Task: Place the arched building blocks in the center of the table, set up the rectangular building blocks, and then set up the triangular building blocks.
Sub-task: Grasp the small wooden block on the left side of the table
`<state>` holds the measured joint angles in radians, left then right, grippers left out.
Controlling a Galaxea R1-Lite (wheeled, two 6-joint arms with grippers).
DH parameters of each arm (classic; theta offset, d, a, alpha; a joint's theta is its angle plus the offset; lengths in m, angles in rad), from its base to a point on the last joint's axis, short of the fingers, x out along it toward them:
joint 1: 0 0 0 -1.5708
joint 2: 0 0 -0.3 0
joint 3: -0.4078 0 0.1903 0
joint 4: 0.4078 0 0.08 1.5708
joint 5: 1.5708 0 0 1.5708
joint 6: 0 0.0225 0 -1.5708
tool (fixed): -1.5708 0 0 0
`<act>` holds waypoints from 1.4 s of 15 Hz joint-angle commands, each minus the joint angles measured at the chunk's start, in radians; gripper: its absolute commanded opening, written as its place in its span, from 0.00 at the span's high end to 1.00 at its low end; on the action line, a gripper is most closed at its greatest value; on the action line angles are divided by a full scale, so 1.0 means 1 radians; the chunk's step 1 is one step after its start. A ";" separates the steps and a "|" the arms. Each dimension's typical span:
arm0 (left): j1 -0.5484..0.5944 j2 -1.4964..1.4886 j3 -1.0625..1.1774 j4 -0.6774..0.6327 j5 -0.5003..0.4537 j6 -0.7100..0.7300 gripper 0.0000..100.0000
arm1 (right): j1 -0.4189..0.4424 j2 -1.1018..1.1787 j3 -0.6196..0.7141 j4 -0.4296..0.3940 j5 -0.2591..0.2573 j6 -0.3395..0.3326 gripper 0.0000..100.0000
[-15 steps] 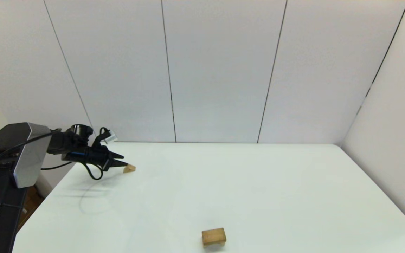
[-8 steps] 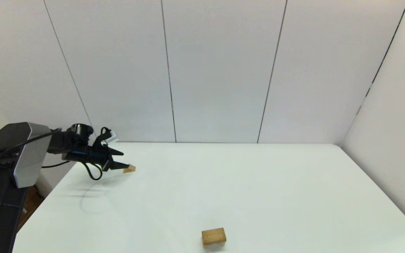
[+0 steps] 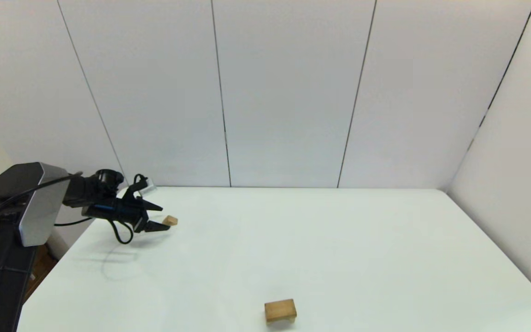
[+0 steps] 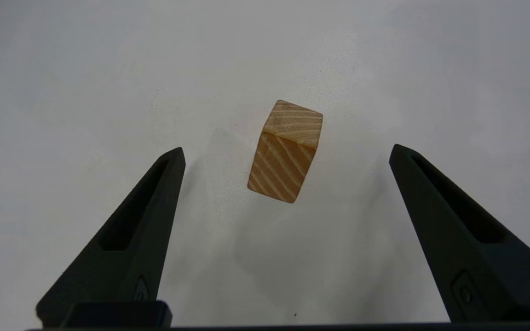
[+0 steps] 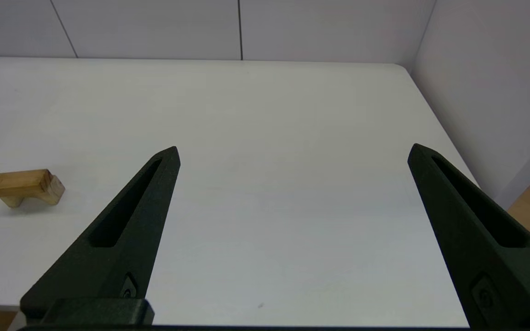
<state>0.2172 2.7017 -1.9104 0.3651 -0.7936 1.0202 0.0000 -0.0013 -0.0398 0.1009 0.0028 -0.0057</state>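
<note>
— What are our fingers doing?

— Our left gripper (image 4: 287, 154) has its two black fingers (image 4: 129, 239) spread wide, holding nothing. The triangular building blocks (image 4: 285, 151), one small wedge of striped pale wood, lies on the table (image 4: 62, 92) in the gap between the tips, touching neither finger. We see its ridge running across the block, with one sloped face turned toward our wrist camera.

— And from the head?

— There our left gripper (image 3: 157, 216) reaches out over the far left part of the table (image 3: 339, 249), one fingertip above and one below in that picture, with the wedge (image 3: 170, 221) just beyond the tips. We cannot tell from there whether a tip touches it; the wrist view shows clear white surface on both sides.

— The right side?

— Our right gripper (image 5: 292, 149) hangs parked over the near edge of the table, out of the head view, its fingers (image 5: 113, 239) also wide apart and empty.

— Where is the arch?

— The arched building blocks (image 3: 280, 310) stands on its two short legs near the front edge, about midway across, well apart from the wedge. Our right wrist camera catches it too (image 5: 25, 186), notch facing down. We see a flat rectangular slab lying on top of the arch.
</note>
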 commanded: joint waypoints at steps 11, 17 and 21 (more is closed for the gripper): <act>0.001 0.059 -0.035 -0.025 -0.004 0.001 0.00 | 0.000 0.001 0.000 0.000 0.000 0.000 0.00; 0.001 0.061 -0.039 -0.026 -0.006 -0.003 1.00 | 0.000 0.001 0.000 0.000 0.000 -0.002 0.00; 0.001 0.061 -0.039 -0.026 -0.006 -0.003 1.00 | 0.000 0.001 0.000 0.000 0.000 0.000 0.00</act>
<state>0.2174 2.7615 -1.9506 0.3370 -0.7951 1.0117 0.0000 -0.0013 -0.0398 0.1009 0.0028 -0.0057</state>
